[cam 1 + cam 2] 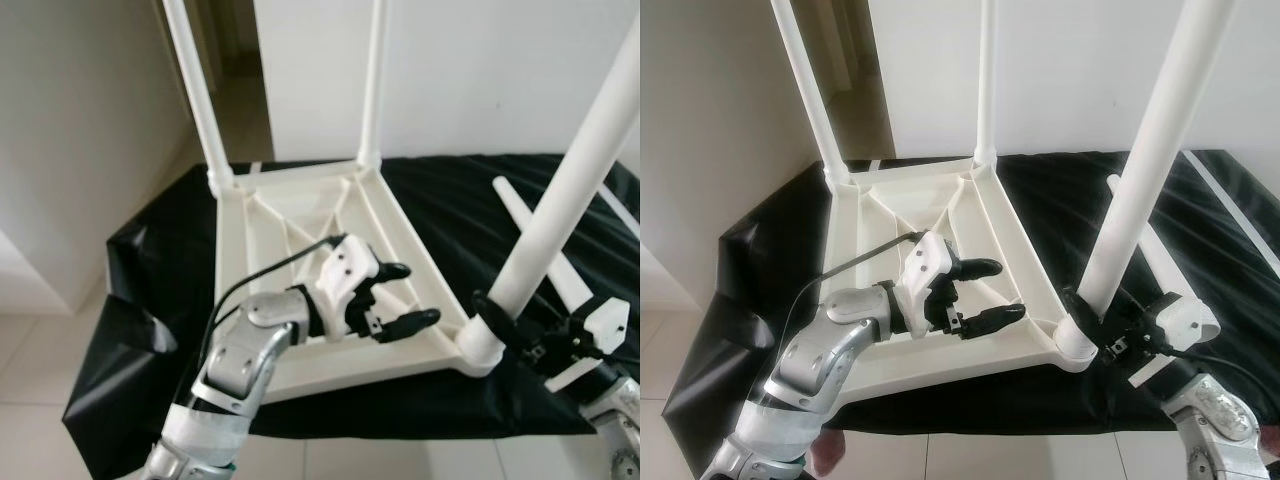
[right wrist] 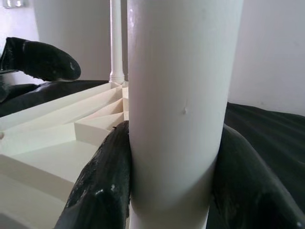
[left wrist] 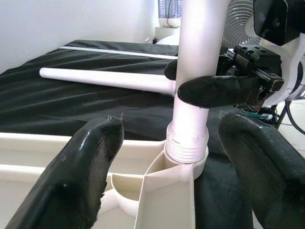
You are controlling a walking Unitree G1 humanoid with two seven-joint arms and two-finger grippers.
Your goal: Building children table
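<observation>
Children's table top (image 1: 300, 215) lies upside down on the black-draped bench (image 1: 450, 200), with 2 legs already standing in its far corners: far-left leg (image 1: 195, 90) and far-right leg (image 1: 374, 80). A 3rd leg, the near-right leg (image 1: 570, 180), stands tilted in its corner socket (image 1: 478, 345). The right gripper (image 2: 169, 191) has its jaws pinched on this leg just above the socket. The left gripper (image 1: 395, 297) hovers over the ribbed underside of the top with jaws spread, holding nothing, close to the same corner. A 4th, loose leg (image 1: 545, 250) lies on the cloth just beyond the right arm.

Main risk, as I judge it: the gripped leg leans, so its threaded end may sit crooked in the socket; turning or pushing it then could cross the thread or jam it. With the top unbraced, the same force could slide it over the slippery cloth or tip it toward the bench edge. The right arm could also knock the loose leg and send it rolling off.
</observation>
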